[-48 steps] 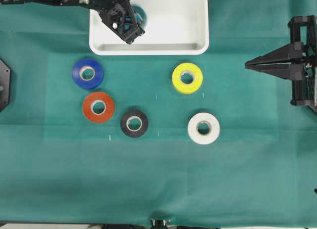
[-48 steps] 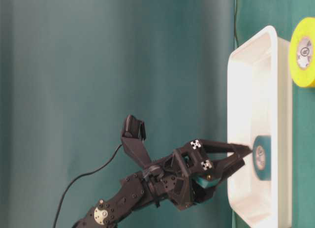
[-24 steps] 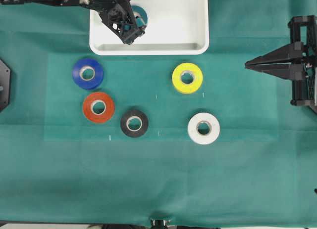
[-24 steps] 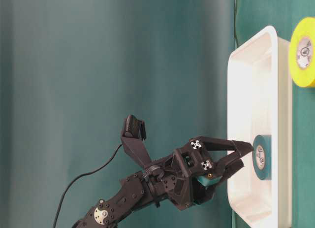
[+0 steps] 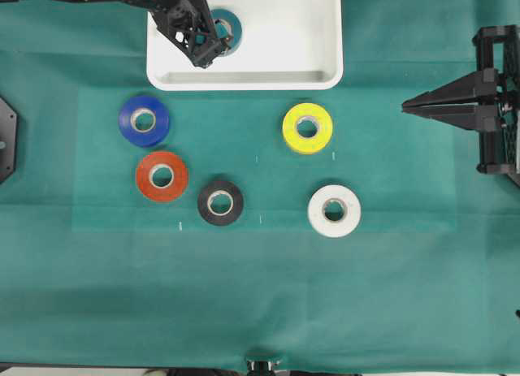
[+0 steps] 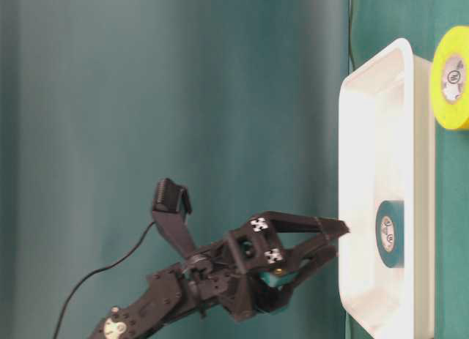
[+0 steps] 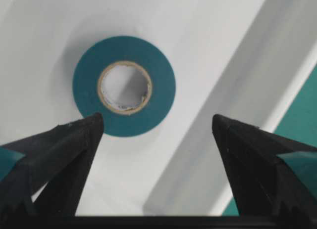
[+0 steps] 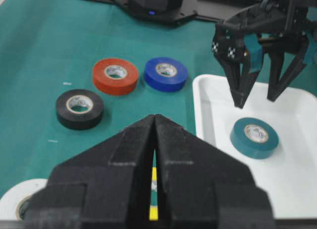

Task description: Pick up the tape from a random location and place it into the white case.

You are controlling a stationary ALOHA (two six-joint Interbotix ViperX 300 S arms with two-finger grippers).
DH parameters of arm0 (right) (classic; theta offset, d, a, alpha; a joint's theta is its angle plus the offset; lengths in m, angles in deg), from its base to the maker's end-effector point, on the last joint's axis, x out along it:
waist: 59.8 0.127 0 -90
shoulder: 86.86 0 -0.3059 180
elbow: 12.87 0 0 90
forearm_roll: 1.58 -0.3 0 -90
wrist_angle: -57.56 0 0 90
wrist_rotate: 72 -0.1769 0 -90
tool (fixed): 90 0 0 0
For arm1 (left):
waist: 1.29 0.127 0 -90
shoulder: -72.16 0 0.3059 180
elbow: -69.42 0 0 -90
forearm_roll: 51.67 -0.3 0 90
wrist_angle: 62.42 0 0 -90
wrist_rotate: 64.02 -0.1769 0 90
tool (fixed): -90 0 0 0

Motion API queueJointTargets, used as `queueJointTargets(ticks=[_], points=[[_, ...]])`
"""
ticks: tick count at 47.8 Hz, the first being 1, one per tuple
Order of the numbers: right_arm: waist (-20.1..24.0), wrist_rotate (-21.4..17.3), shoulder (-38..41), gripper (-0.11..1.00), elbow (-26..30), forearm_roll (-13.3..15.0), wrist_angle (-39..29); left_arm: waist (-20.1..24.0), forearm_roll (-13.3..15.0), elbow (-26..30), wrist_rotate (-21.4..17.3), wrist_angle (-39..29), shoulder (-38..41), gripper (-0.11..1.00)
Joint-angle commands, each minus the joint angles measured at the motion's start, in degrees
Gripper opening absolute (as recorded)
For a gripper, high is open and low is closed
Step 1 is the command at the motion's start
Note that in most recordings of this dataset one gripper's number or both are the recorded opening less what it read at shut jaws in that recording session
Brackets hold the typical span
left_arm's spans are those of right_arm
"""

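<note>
Table [image 5: 325, 303] covered in 1 teal-green cloth [image 5: 390, 262], faint fold creases. Teal curtain [image 6: 146, 97] hangs behind, soft vertical folds. Even, bright light.

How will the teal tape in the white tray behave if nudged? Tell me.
The tape lies flat on its face in the white case, so it would likely slide, not roll. Its solid wound ring with a pale core looks stiff and light. The raised rim should stop it. The open left gripper hangs above it.
</note>
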Motion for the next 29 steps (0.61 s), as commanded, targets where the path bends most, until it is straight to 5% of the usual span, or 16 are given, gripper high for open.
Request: queueJointTargets(ticks=[1,29], points=[[0.0,0.0,0.1,0.0,1.1,0.0,0.2,0.0,0.0,2.4,-0.1,-1.7,-2.7,0.99],[0.0,0.0,0.0,0.0,1.1,0.1,-0.1,-2.2,-0.1,8.6,-0.1,-10.8,-7.8,0.99]])
